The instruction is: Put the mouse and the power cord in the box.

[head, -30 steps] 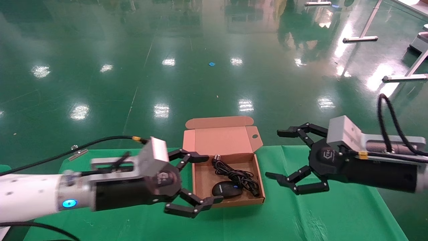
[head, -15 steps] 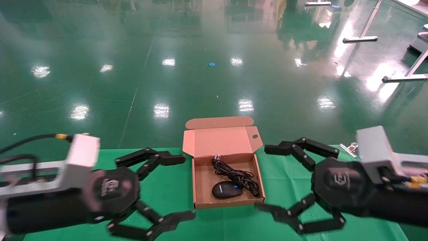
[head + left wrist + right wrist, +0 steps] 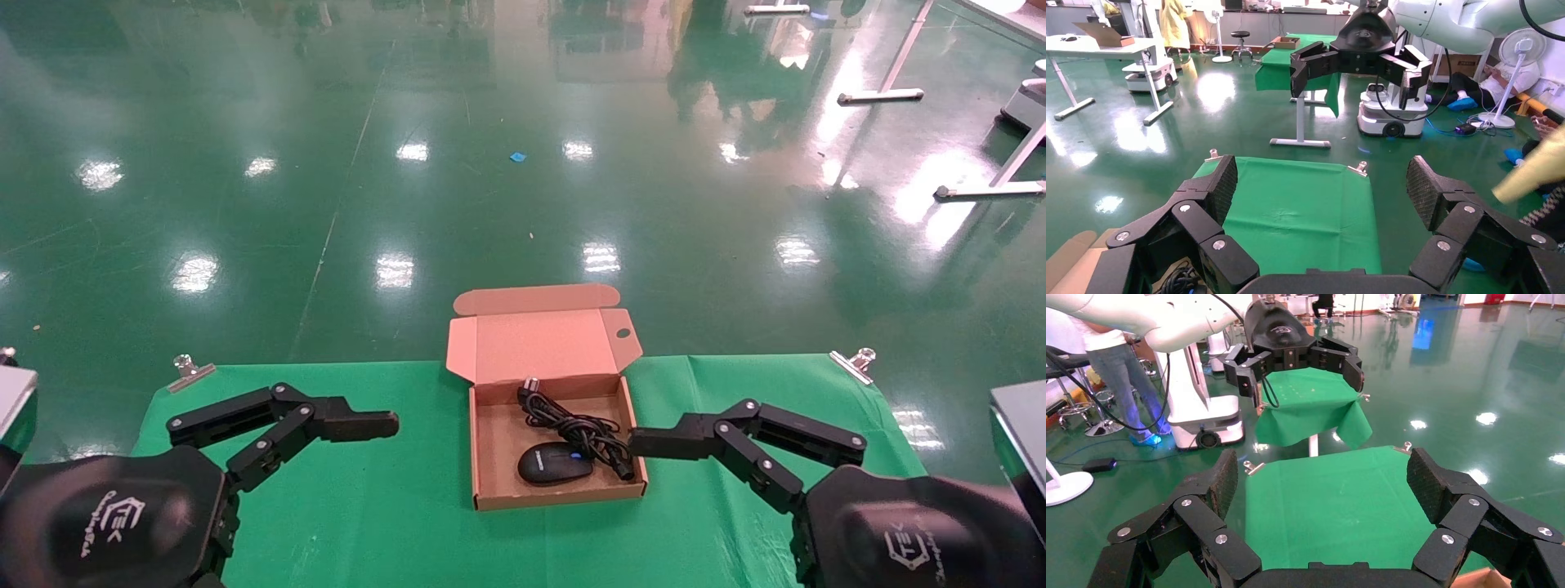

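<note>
One mouse [image 3: 554, 464] lies in the near part of the box [image 3: 490, 457], its long axis running across the box from left to right; the blue-lit wheel sits toward its right end and a white logo, too small to read, marks its left half. One black cord [image 3: 576, 426], coiled in a loose bundle, lies in the same box behind and to the right of the mouse, stretched slantwise from the far left corner toward the near right wall, with a metal plug at its far end. The single box stands open on the green cloth [image 3: 409, 523], its lid tipped up at the far side.

The left gripper [image 3: 1321, 190] is raised on the left with its fingers spread wide and nothing held. The right gripper [image 3: 1321, 478], raised on the right, is likewise wide apart and empty. Each gripper body bears a white "TEK" mark. Two metal clips [image 3: 189, 369] pin the cloth's far corners.
</note>
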You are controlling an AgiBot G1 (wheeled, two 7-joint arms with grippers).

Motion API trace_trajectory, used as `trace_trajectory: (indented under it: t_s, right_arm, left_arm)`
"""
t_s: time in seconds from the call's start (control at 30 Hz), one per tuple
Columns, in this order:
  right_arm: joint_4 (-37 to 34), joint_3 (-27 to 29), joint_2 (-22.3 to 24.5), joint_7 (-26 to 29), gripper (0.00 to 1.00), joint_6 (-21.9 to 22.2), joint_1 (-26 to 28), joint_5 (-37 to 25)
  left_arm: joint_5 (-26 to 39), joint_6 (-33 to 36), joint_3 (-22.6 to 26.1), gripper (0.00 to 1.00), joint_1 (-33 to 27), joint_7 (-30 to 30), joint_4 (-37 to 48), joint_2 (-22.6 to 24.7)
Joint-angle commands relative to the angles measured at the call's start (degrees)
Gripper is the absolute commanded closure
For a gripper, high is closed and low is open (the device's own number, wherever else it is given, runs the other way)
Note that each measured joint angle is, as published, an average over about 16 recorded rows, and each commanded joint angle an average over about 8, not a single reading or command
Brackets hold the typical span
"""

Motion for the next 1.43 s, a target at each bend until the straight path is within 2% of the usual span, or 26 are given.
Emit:
trace_trajectory:
  t_s: [0.03,1.43]
  right_arm:
    - [0.66,0.46,0.21,0.28,0.00,-0.28,-0.56,0.56]
    - [-1.02,-0.68,-0.31,-0.41,0.00,0.43,0.85,-0.85]
  left_arm:
    - [-0.38,0.35,-0.41,0.00,0.19,-0.05,-0.35,-0.35]
    - [0.72,-0.67,0.78,0.00,-0.32,0.05,0.67,0.66]
